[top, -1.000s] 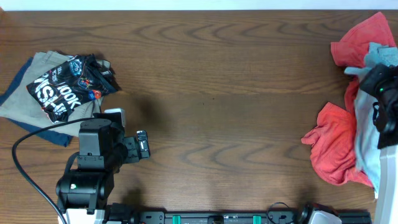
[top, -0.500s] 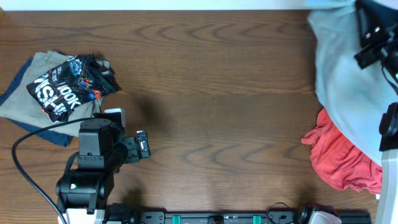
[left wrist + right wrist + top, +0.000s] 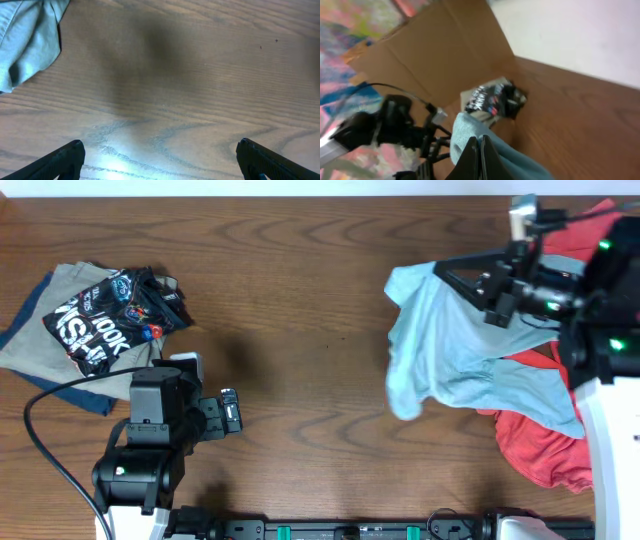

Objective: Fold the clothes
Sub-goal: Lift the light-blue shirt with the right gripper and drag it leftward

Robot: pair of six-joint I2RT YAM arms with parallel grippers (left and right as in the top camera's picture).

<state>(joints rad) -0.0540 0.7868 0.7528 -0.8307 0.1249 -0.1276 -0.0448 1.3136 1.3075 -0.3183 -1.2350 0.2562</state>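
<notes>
Left fingers (image 3: 64,159) stand apart over the bare bench (image 3: 320,280). The light blue T-shirt (image 3: 450,355) hangs bunched at right, with the right fingers (image 3: 469,159) clamped on it. Best lowered mid-bench and spread flat, clear of the coral-red shirt (image 3: 540,450).

One blue shirt (image 3: 450,355), one red shirt (image 3: 540,445), one black printed bag (image 3: 105,320), one khaki garment (image 3: 62,280).

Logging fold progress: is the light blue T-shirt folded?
Not folded: the T-shirt hangs bunched from the right gripper, over the coral-red shirt.
</notes>
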